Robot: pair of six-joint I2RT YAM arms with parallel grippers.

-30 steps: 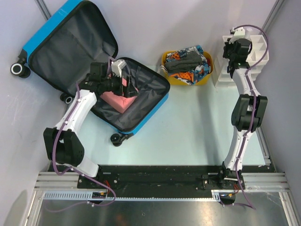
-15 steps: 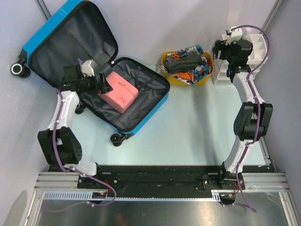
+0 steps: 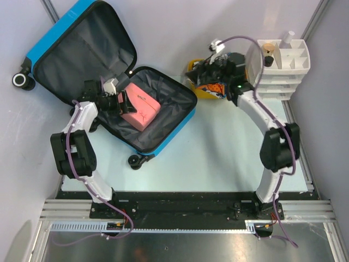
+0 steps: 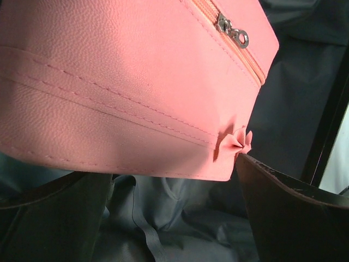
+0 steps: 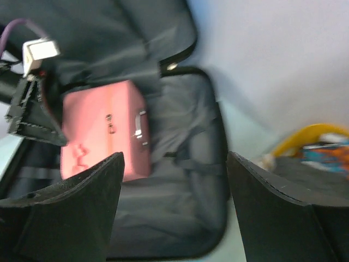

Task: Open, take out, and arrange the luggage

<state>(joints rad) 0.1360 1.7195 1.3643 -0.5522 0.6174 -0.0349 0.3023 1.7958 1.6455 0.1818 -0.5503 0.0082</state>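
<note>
The luggage (image 3: 82,49) lies open at the back left, its blue lid leaning back and its grey-lined half flat on the table. A pink pouch (image 3: 140,109) rests in the flat half. My left gripper (image 3: 123,102) is open at the pouch's left end. In the left wrist view the pouch (image 4: 125,87) fills the space just ahead of the gripper (image 4: 174,218), and the right fingertip (image 4: 256,169) touches its folded corner. My right gripper (image 3: 200,73) hangs open and holds nothing over the yellow tub (image 3: 192,68). The right wrist view looks between its fingers at the luggage lining (image 5: 180,196).
The yellow tub of patterned clothes (image 5: 311,136) stands right of the luggage. A white drawer organiser (image 3: 283,60) sits at the back right. The luggage's black wheels (image 3: 22,81) stick out at the far left and near the front (image 3: 135,161).
My right arm swung left from the white organiser to above the yellow tub, and its gripper opened. My left gripper pulled back off the pouch, then returned to its left end.
</note>
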